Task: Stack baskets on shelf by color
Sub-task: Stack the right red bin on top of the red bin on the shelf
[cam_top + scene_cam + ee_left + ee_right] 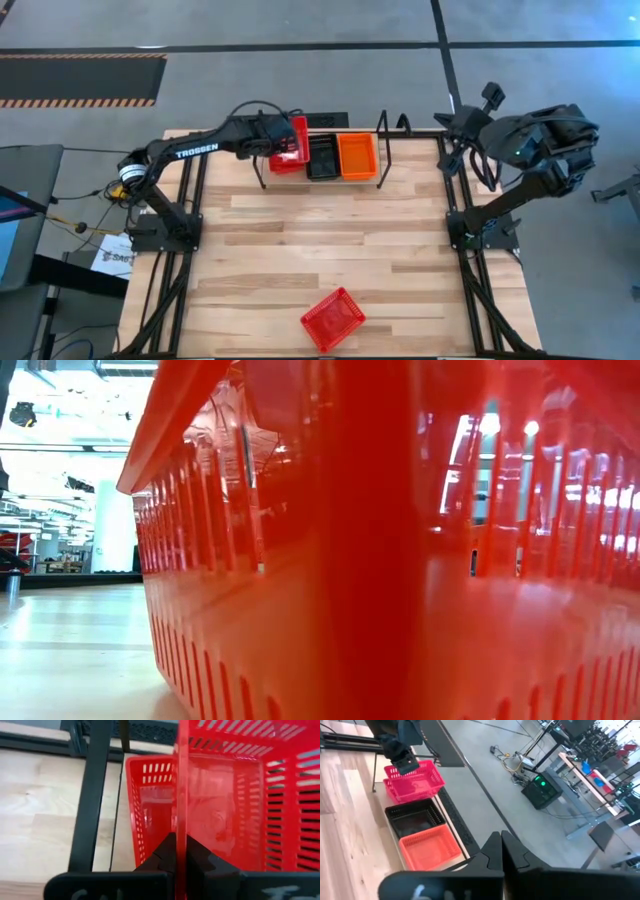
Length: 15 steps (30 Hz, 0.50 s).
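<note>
Seen from above: wooden table (330, 240) with the shelf (322, 165) at the far edge, near the middle. On the shelf, side by side: red basket stack at the left end, black basket (322, 156) in the middle, orange basket (357, 155) at the right end.

Left gripper (283, 140) reaching over the shelf's left end, fingers pinched together on the rim of a red basket (294, 140). Held just above another red basket (150, 815) seated on the shelf, slightly offset from it and not fully nested, as shown in the left wrist view.

Third red basket (333, 319) lying apart near the front edge of the table, turned at an angle and filling the low view.

Right gripper (501, 851) parked off the far right corner of the table, raised, fingers pressed together and empty.
</note>
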Motion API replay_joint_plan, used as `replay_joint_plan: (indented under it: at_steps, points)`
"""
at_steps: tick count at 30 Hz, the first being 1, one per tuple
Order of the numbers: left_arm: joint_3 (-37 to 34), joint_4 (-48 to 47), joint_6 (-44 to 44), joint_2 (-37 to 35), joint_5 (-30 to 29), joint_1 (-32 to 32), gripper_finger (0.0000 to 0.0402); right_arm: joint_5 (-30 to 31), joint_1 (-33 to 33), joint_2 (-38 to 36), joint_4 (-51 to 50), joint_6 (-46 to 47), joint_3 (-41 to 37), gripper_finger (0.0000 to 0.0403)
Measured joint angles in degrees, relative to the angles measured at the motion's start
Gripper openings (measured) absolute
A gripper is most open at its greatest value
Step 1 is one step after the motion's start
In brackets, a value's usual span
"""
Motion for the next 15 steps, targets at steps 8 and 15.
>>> replay_joint_plan:
  at_steps: [8, 15]
  points:
    - [-0.8, -1.1, -1.2, 0.0, -1.9, 0.7, 0.0, -0.6, 0.0, -0.3, 0.0, -0.3, 0.0, 0.0002]
    - [-2.4, -2.7, -4.1, 0.0, -2.2, 0.9, 0.0, -1.6, 0.0, -0.3, 0.0, -1.8, 0.0, 0.0002]
